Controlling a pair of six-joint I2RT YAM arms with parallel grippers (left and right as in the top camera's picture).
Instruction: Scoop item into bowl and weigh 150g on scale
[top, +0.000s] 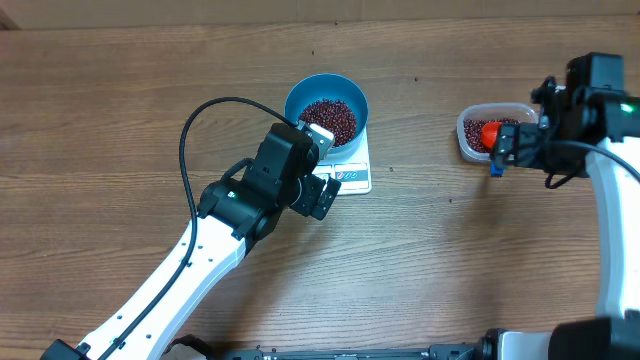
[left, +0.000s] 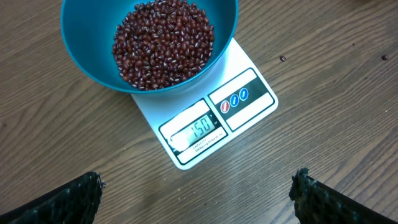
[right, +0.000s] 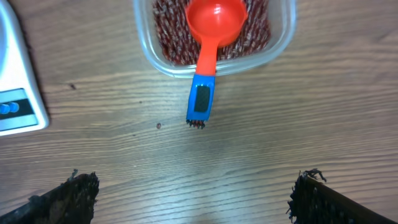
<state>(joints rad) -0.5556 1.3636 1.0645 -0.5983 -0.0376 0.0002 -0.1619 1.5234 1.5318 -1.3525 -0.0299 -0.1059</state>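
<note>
The blue bowl (top: 326, 108) sits on the white digital scale (top: 354, 180) just above the middle of the overhead frame, with a heap of dark red beans (top: 328, 120) inside it. From above, the left arm covers the scale's display and most of its left part. In the left wrist view the bowl is cut off by the top edge and hides the scale's far half; the display (left: 196, 130) looks to read 150, though glare washes out part of it.

The left gripper (left: 198, 190) hangs near the scale's display end. Only its dark fingertips (left: 78, 198) show, in the lower corners, spread wide with nothing between them.

At the right of the overhead frame a clear plastic tub (top: 468, 118) holds more beans. An orange scoop (right: 214, 22) lies in it, its blue handle (right: 201, 99) reaching over the rim; whether the handle's end touches the wooden table (right: 323, 124) cannot be told. The tub is cut off at the top of the right wrist view. The right gripper (right: 194, 190) is spread wide and empty
</note>
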